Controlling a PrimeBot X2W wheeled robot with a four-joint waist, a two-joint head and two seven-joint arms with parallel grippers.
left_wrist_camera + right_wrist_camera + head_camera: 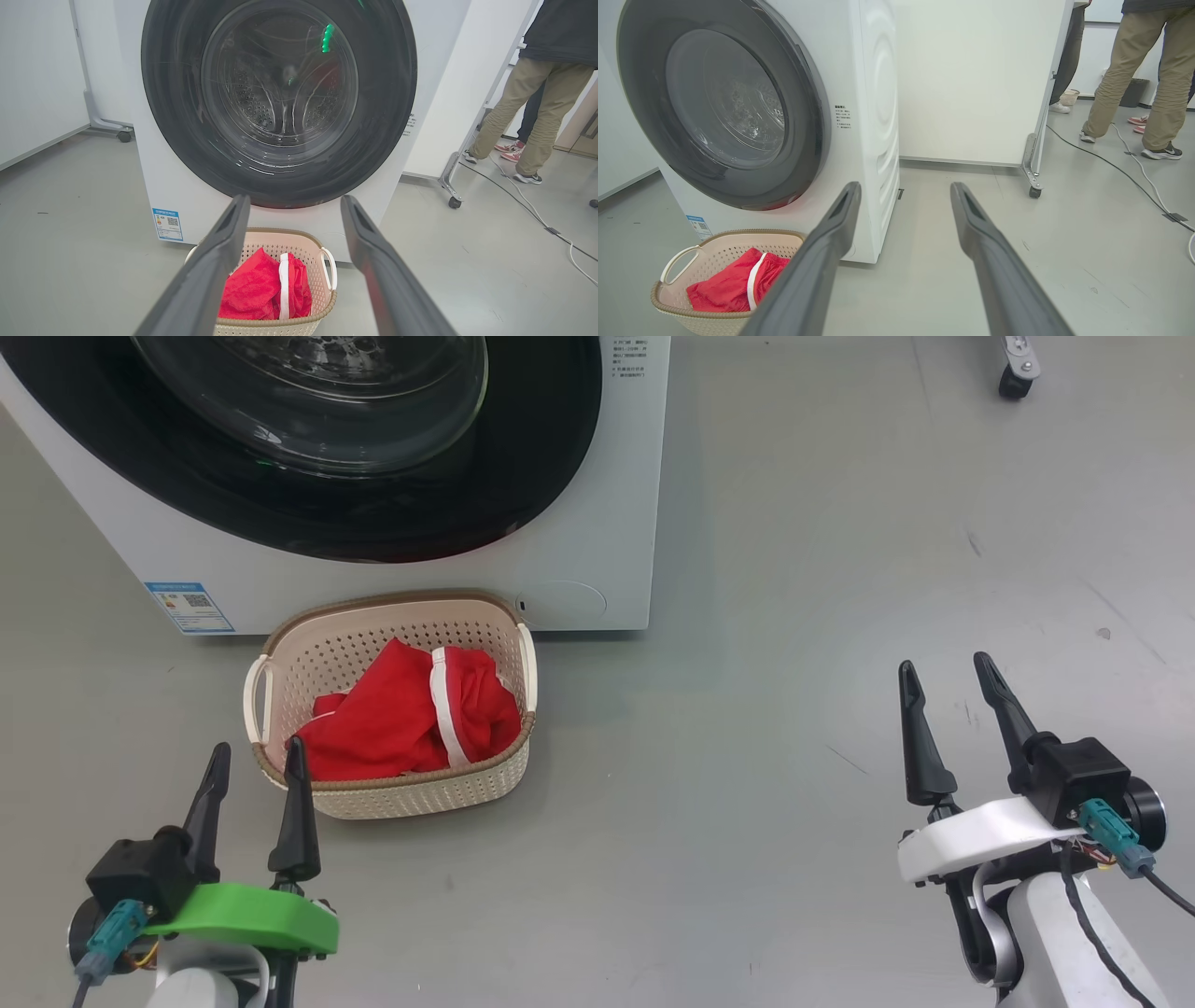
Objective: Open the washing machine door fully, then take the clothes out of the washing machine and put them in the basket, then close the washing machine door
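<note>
**Red clothes in basket, door shut**

The clothes [392, 723] lie in the basket [420, 795] on the floor [794, 616], just before the washing machine [597, 523], whose washing machine door [523, 476] is shut. The left gripper [259, 747] hovers at the basket's near corner and the right gripper [944, 663] well apart, both with jaws spread.

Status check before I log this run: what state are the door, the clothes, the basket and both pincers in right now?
washing machine door: shut, flush against the washing machine.
clothes: bunched up inside the basket.
basket: upright in front of the machine, holding the clothes.
left pincer: open, empty.
right pincer: open, empty.
</note>
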